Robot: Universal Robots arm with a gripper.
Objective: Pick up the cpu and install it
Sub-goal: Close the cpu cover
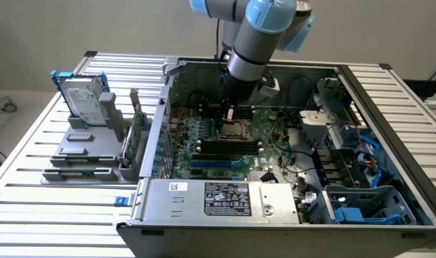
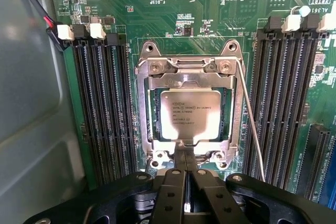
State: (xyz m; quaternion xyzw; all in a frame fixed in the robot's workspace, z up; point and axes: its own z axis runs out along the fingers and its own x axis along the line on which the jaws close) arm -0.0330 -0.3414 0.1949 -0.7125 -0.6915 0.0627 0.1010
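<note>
cpu (image 2: 190,115): near edge was covered by the tips of the gripper (image 2: 186,157); lid print too fine to read | gripper: body was cut off at the wrist view's edge | arm (image 1: 248,54): upper part was cut off at the exterior view's edge | computer case (image 1: 275,242): front likewise

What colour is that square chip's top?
The cpu top is pale silver; clearest in the wrist view.

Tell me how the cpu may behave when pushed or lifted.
The cpu looks flat and stiff, so it should not roll. Its smooth metal top may be slippery. Framed by the socket, it probably resists sideways pushes.
</note>
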